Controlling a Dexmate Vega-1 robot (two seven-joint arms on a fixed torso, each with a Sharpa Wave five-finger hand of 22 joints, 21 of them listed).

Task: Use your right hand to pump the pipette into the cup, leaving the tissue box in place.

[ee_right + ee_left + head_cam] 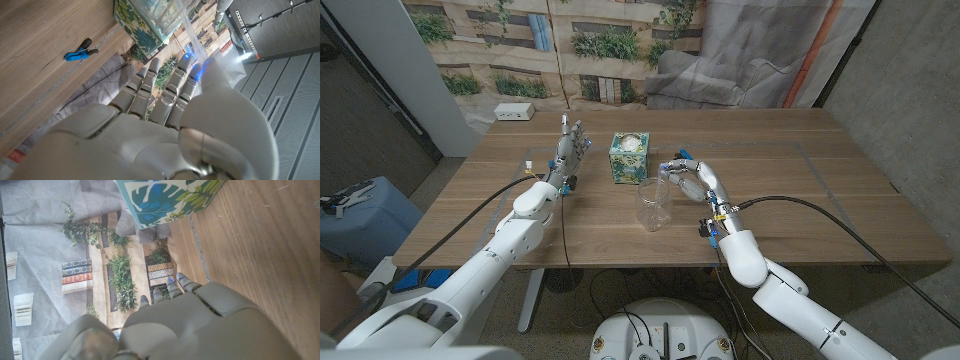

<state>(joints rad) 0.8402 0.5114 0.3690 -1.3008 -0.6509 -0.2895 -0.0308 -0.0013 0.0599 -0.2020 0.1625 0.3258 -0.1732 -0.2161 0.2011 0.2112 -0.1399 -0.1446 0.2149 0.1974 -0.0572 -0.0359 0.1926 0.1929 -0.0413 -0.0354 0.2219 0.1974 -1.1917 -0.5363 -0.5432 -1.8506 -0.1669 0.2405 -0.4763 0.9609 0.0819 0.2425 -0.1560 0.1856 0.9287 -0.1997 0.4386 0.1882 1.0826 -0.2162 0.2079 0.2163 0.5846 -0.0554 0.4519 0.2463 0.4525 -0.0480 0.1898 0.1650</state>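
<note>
While right hand (692, 180) pinches clear thin pipette (192, 35), transparent cup (652, 205) upright, left hand (571, 145) released

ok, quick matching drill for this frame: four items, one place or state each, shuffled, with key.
Items:
1. tissue box
2. cup
3. left hand
4. white box

Places or states:
A. far table edge, on the left
B. clear, nearest the front edge
C. leaf print, mid-table
D. fingers apart, holding nothing

Pairs: 1-C, 2-B, 3-D, 4-A
</note>
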